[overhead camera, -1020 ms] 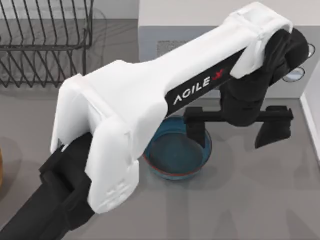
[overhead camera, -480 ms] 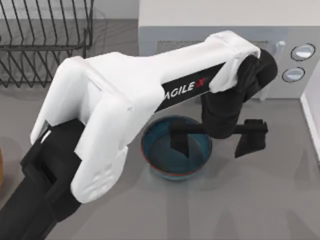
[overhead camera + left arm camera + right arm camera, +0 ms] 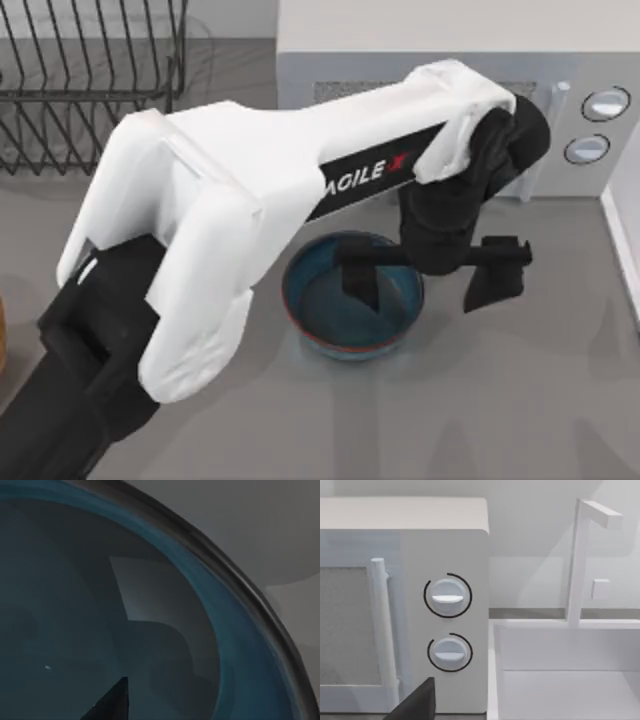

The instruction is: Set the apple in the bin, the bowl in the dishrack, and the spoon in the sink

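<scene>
The blue-teal bowl (image 3: 335,320) stands on the grey counter in front of the microwave. My left gripper (image 3: 428,283) is open and straddles the bowl's right rim. One black finger (image 3: 358,280) reaches down inside the bowl, and the other hangs outside it to the right. The left wrist view looks close into the bowl (image 3: 150,605), with a dark fingertip (image 3: 114,705) over its inside. The black wire dishrack (image 3: 90,80) sits at the back left. My right gripper (image 3: 417,705) is parked facing the microwave and the white sink (image 3: 560,680). The apple, spoon and bin are out of view.
A light grey microwave (image 3: 450,40) with two round knobs stands just behind the bowl. The white sink edge (image 3: 622,235) runs along the right side, with a faucet (image 3: 577,560) over the basin. Something tan (image 3: 3,340) shows at the left edge.
My left gripper moved left and toward the front, bringing one finger from the bowl's right rim to inside it. It has barely shifted in the last half second. The bowl stayed put.
</scene>
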`<action>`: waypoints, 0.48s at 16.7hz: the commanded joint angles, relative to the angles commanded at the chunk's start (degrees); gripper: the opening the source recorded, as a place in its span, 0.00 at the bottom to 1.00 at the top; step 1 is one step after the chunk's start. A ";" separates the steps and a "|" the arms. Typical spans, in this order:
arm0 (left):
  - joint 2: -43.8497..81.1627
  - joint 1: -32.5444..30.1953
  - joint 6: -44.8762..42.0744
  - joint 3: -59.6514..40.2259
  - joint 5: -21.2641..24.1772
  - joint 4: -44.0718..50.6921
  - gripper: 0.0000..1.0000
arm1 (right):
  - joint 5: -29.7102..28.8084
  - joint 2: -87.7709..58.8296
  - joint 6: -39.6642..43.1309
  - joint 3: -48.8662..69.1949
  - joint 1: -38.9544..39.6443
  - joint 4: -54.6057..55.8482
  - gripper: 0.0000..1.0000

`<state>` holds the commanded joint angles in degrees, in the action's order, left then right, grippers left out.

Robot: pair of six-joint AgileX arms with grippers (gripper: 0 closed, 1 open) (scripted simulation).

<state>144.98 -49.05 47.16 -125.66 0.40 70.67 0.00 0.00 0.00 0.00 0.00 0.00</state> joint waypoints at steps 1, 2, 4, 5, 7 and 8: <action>0.00 0.00 0.00 0.00 0.00 0.00 0.70 | 0.00 0.00 0.00 0.00 0.00 0.00 1.00; 0.00 0.00 0.00 0.00 0.00 0.00 0.62 | 0.00 0.00 0.00 0.00 0.00 0.00 1.00; 0.00 0.00 0.00 0.00 0.00 0.00 0.47 | 0.00 0.00 0.00 0.00 0.00 0.00 1.00; 0.00 0.00 0.00 0.00 0.00 0.00 0.40 | 0.00 0.00 0.00 0.00 0.00 0.00 1.00; 0.00 0.00 0.00 0.00 0.00 0.00 0.25 | 0.00 0.00 0.00 0.00 0.00 0.00 1.00; 0.00 0.00 0.00 0.00 0.00 0.00 0.17 | 0.00 0.00 0.00 0.00 0.00 0.00 1.00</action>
<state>144.98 -49.05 47.16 -125.66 0.40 70.67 0.00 0.00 0.00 0.00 0.00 0.00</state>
